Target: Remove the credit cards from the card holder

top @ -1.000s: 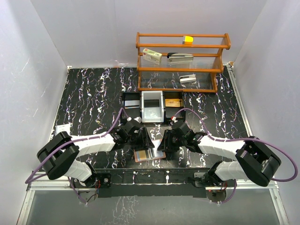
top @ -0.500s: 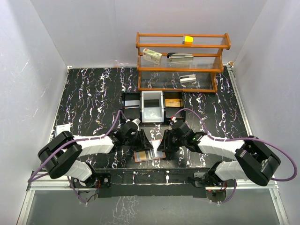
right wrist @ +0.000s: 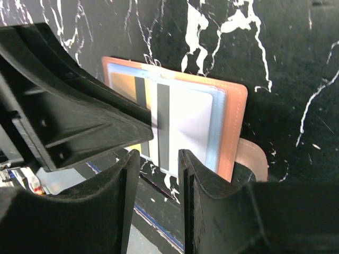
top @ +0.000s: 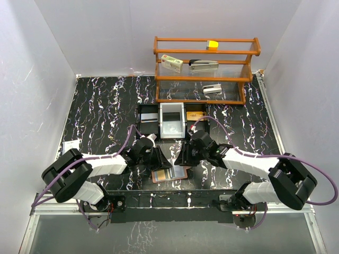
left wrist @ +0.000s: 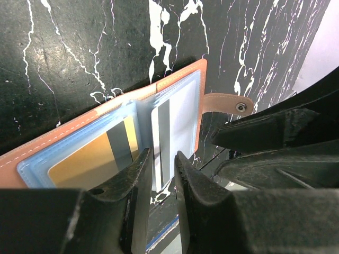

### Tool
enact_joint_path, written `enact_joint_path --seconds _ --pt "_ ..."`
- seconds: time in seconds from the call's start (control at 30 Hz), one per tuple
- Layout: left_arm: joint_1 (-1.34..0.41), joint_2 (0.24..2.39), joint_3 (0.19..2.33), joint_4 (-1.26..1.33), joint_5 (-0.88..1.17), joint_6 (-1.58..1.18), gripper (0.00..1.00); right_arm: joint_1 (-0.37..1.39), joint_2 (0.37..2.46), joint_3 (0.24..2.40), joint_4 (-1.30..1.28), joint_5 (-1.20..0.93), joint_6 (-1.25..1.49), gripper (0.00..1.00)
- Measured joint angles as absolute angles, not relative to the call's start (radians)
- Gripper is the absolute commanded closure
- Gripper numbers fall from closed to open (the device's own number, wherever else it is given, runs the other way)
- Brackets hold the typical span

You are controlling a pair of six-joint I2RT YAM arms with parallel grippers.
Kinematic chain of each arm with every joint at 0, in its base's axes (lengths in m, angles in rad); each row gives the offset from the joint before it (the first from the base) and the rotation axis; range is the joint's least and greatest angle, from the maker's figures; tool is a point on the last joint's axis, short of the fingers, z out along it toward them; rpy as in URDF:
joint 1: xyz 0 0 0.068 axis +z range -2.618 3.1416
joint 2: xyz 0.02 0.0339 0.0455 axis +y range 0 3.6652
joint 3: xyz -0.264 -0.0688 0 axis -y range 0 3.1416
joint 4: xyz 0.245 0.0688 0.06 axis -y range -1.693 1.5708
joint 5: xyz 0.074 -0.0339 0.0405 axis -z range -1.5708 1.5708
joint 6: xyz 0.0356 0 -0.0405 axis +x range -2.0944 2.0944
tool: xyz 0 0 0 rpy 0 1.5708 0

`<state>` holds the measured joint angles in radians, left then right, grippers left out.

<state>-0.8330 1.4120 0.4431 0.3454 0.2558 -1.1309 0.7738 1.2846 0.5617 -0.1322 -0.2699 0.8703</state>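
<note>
The salmon-brown card holder [top: 170, 175] lies open on the table near the front edge, pale blue pockets up. In the left wrist view the card holder [left wrist: 63, 140] holds a gold card [left wrist: 87, 156] and a white card with a dark stripe [left wrist: 177, 119] whose end sticks out past the pocket. My left gripper [left wrist: 164, 157] hovers over that end, jaws narrowly apart with nothing clamped. My right gripper [right wrist: 159, 157] is open just above the same white card [right wrist: 188, 124], beside the holder's salmon edge [right wrist: 233, 127]. The two grippers [top: 158, 157] [top: 183, 156] face each other over the holder.
Behind the holder stand a black tray [top: 148, 117], a white tray [top: 172, 120] and a black tray holding a gold card [top: 195, 114]. A wooden shelf [top: 206, 69] with small items is at the back. A paper slip [top: 70, 144] lies at the left.
My right gripper has moved left and closer over the card holder. My left gripper has stayed in place and partly closed. The holder has not moved.
</note>
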Motion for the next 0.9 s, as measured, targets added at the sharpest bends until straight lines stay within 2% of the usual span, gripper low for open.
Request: enact_joint_path --seconds 0.6,0.73,0.9 --pt "-0.828 1.412 0.438 0.371 0.278 -1.144 0.80 0.774 1.348 0.552 -0.130 -0.253 0.871 0.70" --pt "-0.825 1.414 0.425 0.393 0.287 -1.150 0.84 0.774 1.347 0.527 -0.119 -0.257 0.886 0.70" --pt "-0.818 1.426 0.422 0.411 0.305 -1.156 0.94 0.773 1.342 0.514 -0.098 -0.257 0.900 0.70"
